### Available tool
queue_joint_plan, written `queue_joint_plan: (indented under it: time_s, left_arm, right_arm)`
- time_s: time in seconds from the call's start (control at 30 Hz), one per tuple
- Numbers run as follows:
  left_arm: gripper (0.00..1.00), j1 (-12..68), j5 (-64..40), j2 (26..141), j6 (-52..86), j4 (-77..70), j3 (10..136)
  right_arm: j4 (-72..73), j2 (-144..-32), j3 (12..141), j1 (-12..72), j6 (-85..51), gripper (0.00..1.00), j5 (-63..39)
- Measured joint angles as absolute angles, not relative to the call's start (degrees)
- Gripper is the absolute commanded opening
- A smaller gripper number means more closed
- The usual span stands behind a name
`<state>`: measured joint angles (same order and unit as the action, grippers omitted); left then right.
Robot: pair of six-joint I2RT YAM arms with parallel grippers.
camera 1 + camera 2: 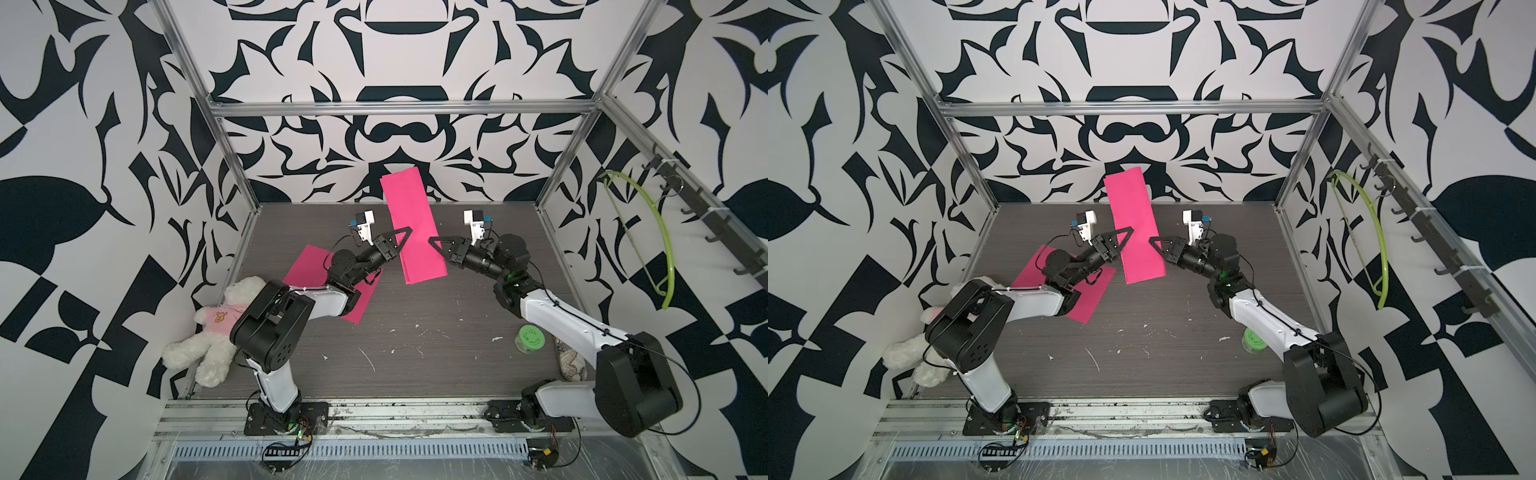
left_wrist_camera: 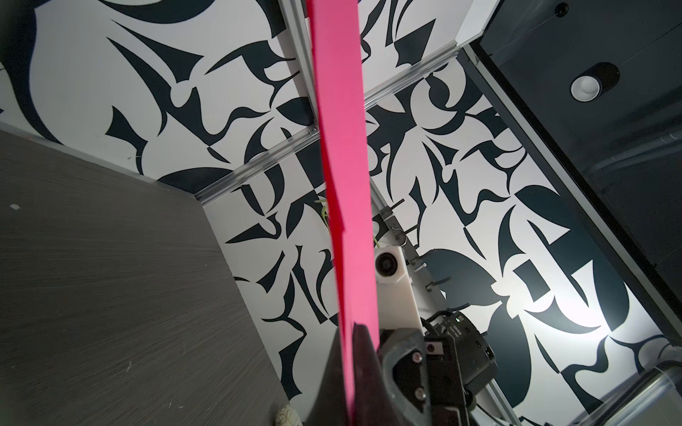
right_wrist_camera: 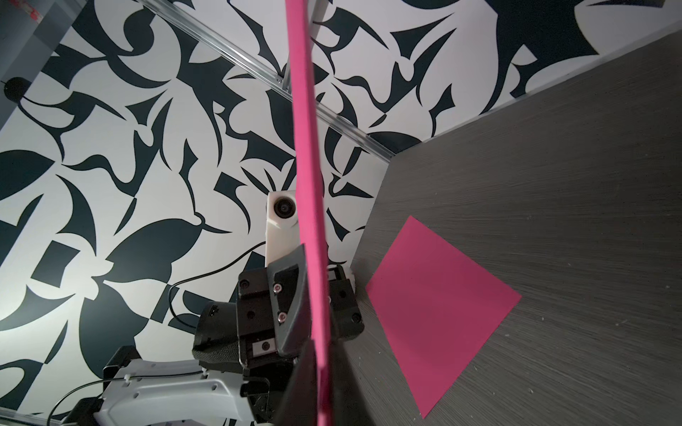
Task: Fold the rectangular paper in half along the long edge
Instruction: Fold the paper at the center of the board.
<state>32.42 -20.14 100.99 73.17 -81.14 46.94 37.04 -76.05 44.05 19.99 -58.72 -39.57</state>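
Behind the left gripper (image 1: 402,237), one white teddy (image 1: 208,347) lies near one flat pink sheet (image 1: 305,266), which that arm partly covers. Both grippers are clamped on one pink paper (image 1: 411,224) raised between them, the right gripper (image 1: 433,243) on the opposite long edge. Behind the right: one green tub (image 1: 531,338), one green hanger (image 1: 668,253).

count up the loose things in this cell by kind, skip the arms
pink paper: 2 (held sheet, flat sheet)
teddy bear: 1
green tub: 1
green hanger: 1
patterned pouch: 1
total: 6
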Motion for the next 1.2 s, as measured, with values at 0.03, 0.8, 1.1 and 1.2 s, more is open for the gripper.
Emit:
queue_joint_plan:
  time_s: [0.03, 0.8, 1.1, 1.2]
  left_arm:
    - [0.00, 32.45, -20.14, 100.99, 73.21, -81.12, 46.96]
    - [0.00, 29.15, -17.50, 102.74, 74.39, -81.06, 51.68]
    - [0.00, 27.22, -17.21, 103.09, 75.42, -81.14, 53.15]
    - [0.00, 27.00, -17.43, 103.53, 75.66, -81.14, 53.43]
  right_arm:
    - [36.97, -76.03, 43.97, 19.99, -58.72, 0.17, -39.55]
    - [35.90, -74.17, 43.09, 20.34, -58.24, 0.00, -40.32]
    - [33.47, -73.32, 43.07, 20.36, -57.49, 0.00, -40.21]
    - [32.86, -72.88, 43.07, 20.38, -57.04, 0.25, -40.12]
